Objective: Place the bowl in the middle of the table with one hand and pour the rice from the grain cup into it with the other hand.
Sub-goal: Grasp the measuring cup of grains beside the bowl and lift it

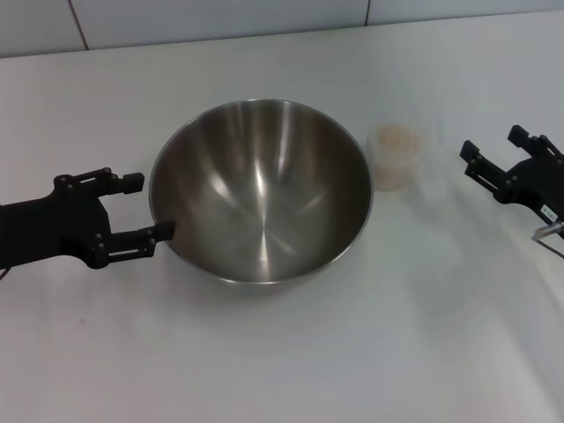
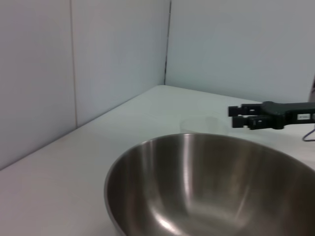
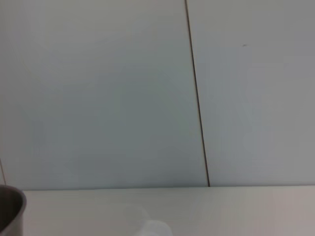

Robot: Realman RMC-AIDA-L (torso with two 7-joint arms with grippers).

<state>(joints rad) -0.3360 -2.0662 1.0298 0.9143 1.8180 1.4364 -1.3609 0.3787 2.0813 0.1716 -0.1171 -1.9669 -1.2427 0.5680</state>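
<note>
The bowl (image 1: 260,189) stands upright on the white table (image 1: 282,370), near its middle, and looks empty. My left gripper (image 1: 156,206) is open at the bowl's left rim; its nearer fingertip (image 1: 163,233) touches or overlaps the bowl's outer wall. The grain cup (image 1: 398,157) stands just right of the bowl, with rice (image 1: 397,137) in it. My right gripper (image 1: 489,144) is open and empty, a short way right of the cup. The left wrist view shows the bowl (image 2: 211,187), the faint cup (image 2: 199,125) and the right gripper (image 2: 246,115) beyond it.
A pale panelled wall (image 1: 220,22) runs along the table's far edge. The right wrist view shows mostly that wall, with the bowl's rim (image 3: 10,211) at one side and the faint cup (image 3: 142,226) low in the picture.
</note>
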